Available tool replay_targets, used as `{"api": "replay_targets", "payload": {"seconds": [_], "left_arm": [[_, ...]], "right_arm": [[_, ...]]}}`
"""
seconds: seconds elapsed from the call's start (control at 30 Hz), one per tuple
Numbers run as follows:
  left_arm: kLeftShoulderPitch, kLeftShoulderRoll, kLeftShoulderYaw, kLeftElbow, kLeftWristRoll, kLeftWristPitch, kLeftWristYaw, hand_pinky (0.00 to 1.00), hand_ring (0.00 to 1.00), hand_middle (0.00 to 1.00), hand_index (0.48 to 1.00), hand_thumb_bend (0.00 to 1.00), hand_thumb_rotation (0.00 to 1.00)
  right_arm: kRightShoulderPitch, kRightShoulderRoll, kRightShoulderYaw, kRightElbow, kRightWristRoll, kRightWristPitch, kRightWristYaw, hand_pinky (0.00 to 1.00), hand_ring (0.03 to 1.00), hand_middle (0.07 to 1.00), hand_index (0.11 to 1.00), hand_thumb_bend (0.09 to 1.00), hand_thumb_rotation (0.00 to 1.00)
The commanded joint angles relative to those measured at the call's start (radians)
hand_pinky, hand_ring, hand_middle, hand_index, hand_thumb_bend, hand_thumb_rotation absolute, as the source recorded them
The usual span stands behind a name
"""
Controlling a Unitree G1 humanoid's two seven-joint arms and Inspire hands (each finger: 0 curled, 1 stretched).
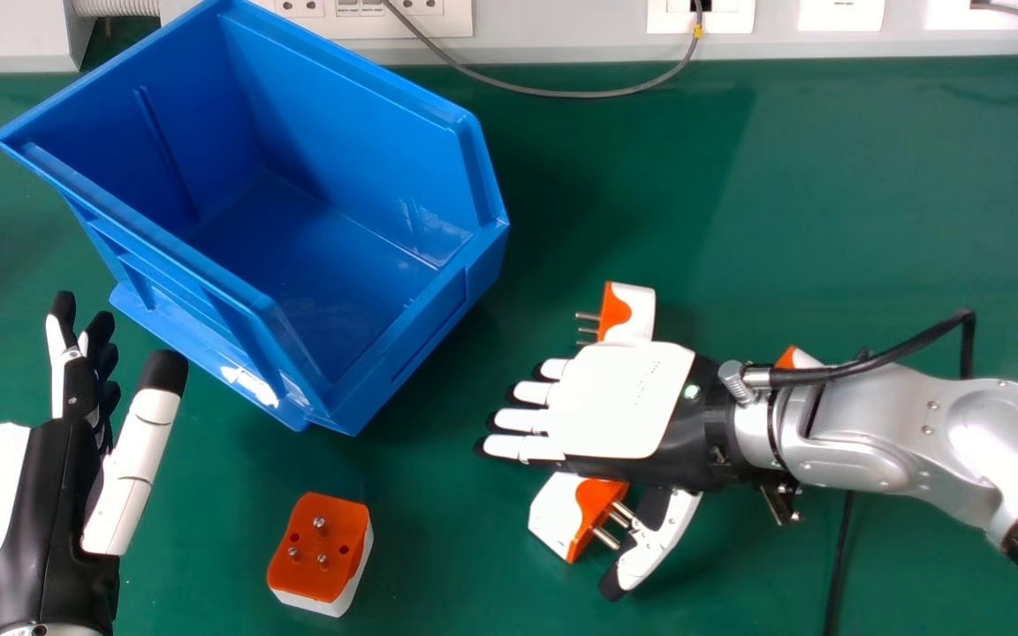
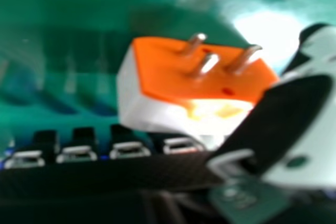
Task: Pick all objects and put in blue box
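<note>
one boxy orange-and-white plastic adapter (image 1: 551, 519) lies partly under the wide-open black-and-white right hand (image 1: 619, 397); pinching should avoid metal pins (image 2: 209, 63).

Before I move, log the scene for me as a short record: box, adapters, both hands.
box: blue box, on the table's far left
left hand: left hand, open, near the box's left side
right hand: right hand, open, back up
adapter 1: near adapter, between the hands, prongs up
adapter 2: thumb-side adapter, partly under the right hand, prongs toward the thumb; contact unclear
adapter 3: far adapter, just beyond the right hand, prongs leftward
behind right forearm: orange and white piece, mostly hidden
</note>
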Motion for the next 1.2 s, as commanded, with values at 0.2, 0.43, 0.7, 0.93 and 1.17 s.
{"api": "replay_targets", "payload": {"seconds": [0.2, 0.43, 0.7, 0.93, 1.17], "left_arm": [[0.008, 0.007, 0.011, -0.03, 0.018, 0.009, 0.023, 1.0, 1.0, 1.0, 1.0, 0.77, 0.9], [0.019, 0.005, 0.007, -0.053, 0.02, 0.023, 0.026, 1.0, 1.0, 1.0, 1.0, 0.77, 0.9], [0.015, 0.013, 0.01, -0.033, 0.02, 0.013, 0.022, 1.0, 1.0, 1.0, 1.0, 0.76, 0.9], [0.022, 0.016, 0.008, -0.043, 0.02, 0.013, 0.017, 1.0, 1.0, 1.0, 1.0, 0.78, 0.9], [0.022, 0.013, 0.01, -0.046, 0.011, 0.011, 0.015, 1.0, 1.0, 1.0, 1.0, 0.77, 0.9]], "right_arm": [[-0.036, -0.045, -0.025, -0.081, 0.007, -0.035, 0.007, 0.95, 0.994, 1.0, 0.961, 0.415, 0.7], [-0.039, -0.045, -0.043, -0.114, 0.007, -0.031, 0.011, 0.97, 0.99, 1.0, 0.953, 0.421, 0.69], [-0.034, -0.053, -0.055, -0.164, 0.003, -0.03, 0.035, 0.98, 0.994, 1.0, 0.95, 0.422, 0.68], [-0.027, -0.051, -0.065, -0.176, 0.017, -0.038, 0.038, 0.98, 0.998, 1.0, 0.951, 0.418, 0.68], [-0.018, -0.053, -0.052, -0.158, -0.013, -0.052, 0.007, 0.97, 0.994, 1.0, 0.947, 0.421, 0.65]]}}
